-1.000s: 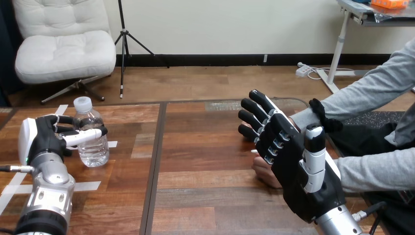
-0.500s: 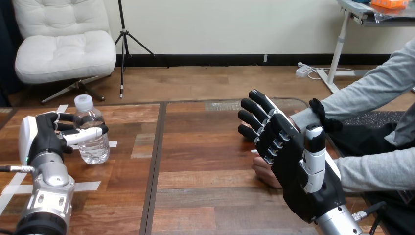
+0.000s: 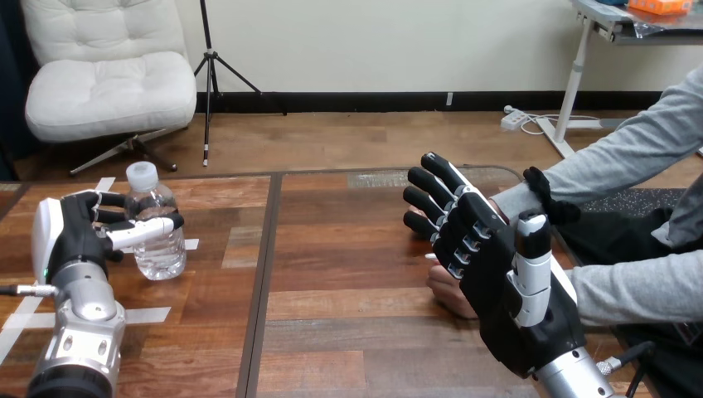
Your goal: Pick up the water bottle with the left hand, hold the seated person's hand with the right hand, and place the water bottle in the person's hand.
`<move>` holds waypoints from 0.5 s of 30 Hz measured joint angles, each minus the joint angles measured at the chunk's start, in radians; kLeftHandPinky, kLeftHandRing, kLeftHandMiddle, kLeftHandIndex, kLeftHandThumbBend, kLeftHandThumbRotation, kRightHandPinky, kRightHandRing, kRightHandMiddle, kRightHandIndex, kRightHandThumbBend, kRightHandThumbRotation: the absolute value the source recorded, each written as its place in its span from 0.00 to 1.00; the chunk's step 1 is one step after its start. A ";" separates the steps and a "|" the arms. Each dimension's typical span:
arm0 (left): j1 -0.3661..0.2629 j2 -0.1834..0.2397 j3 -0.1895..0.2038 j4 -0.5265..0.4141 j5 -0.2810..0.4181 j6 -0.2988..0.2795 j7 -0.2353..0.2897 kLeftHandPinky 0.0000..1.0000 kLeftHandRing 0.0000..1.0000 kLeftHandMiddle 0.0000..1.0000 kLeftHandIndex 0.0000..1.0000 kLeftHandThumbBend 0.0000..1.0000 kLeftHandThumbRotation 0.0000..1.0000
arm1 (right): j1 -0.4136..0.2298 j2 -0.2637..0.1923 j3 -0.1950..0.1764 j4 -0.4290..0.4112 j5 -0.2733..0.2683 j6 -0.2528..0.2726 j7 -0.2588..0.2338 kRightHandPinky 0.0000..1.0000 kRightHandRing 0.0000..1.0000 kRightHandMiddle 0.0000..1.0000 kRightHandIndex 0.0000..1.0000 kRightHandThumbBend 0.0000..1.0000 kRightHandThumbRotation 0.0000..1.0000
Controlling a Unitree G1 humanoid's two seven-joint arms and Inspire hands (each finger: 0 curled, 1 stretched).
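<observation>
A clear water bottle [image 3: 162, 249] with a white cap stands at the table's left. My left hand [image 3: 75, 236] is shut on it, the thumb [image 3: 145, 231] across its front and the fingers curled behind it. At the right, my right hand [image 3: 497, 278] is open, fingers straight and pointing away from me. It lies over the person's hand [image 3: 448, 294], which rests on the table and is mostly hidden; no grip shows. A second grey-sleeved arm [image 3: 597, 166] of the person reaches in behind my right hand.
Strips of white tape [image 3: 145, 315] lie on the wooden table near my left arm. A dark seam [image 3: 264, 274] runs down the table between its two boards. The person's lower grey sleeve [image 3: 638, 286] lies along the right edge.
My left hand and the bottle have stayed almost in place. The right hand and the person's hand have not moved.
</observation>
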 measured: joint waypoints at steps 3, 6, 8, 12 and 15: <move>0.004 0.000 0.000 -0.001 0.000 0.000 0.000 0.35 0.41 0.45 0.48 0.77 0.00 | 0.000 -0.001 0.000 0.002 -0.001 0.000 0.001 0.96 0.96 0.95 0.95 1.00 1.00; 0.012 0.000 0.000 -0.006 0.000 -0.002 0.000 0.35 0.41 0.45 0.48 0.77 0.00 | 0.000 -0.002 -0.001 0.008 -0.004 -0.003 0.004 0.96 0.96 0.95 0.95 1.00 1.00; 0.018 -0.001 0.001 -0.013 -0.001 -0.003 0.000 0.35 0.41 0.45 0.48 0.77 0.00 | -0.001 -0.004 -0.003 0.013 -0.007 -0.007 0.008 0.96 0.96 0.95 0.95 1.00 1.00; 0.038 -0.002 0.002 -0.041 -0.001 -0.003 0.000 0.35 0.41 0.45 0.48 0.78 0.00 | -0.006 -0.009 -0.008 0.032 -0.031 -0.026 0.012 0.96 0.96 0.95 0.94 1.00 1.00; 0.054 -0.003 0.002 -0.069 -0.001 -0.003 0.000 0.35 0.40 0.45 0.48 0.77 0.00 | -0.012 -0.016 -0.012 0.049 -0.050 -0.040 0.013 0.97 0.96 0.94 0.94 1.00 1.00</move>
